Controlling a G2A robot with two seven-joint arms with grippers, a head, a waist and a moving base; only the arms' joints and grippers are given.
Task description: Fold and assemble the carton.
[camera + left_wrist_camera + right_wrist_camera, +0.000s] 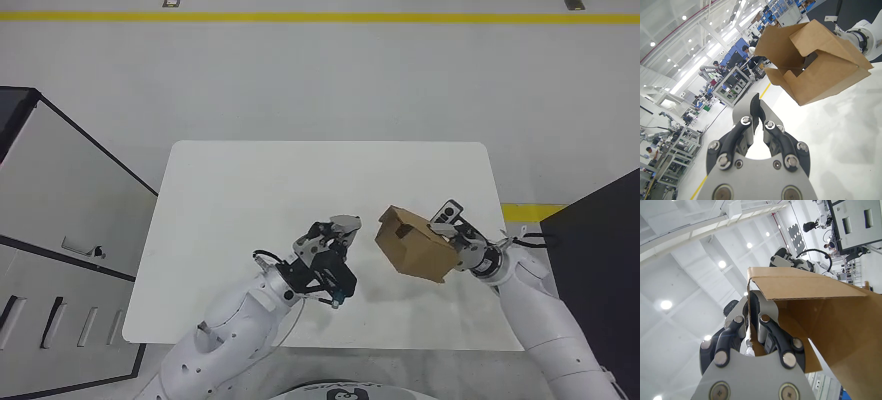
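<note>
Top view: brown carton (415, 245) tilted, flaps part-folded.

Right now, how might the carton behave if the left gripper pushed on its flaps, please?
Probably light: the right gripper holds the carton by one wall alone. Its corrugated flaps look stiff but creased, so they would likely hinge inward; the box may swivel about that single pinch.
</note>
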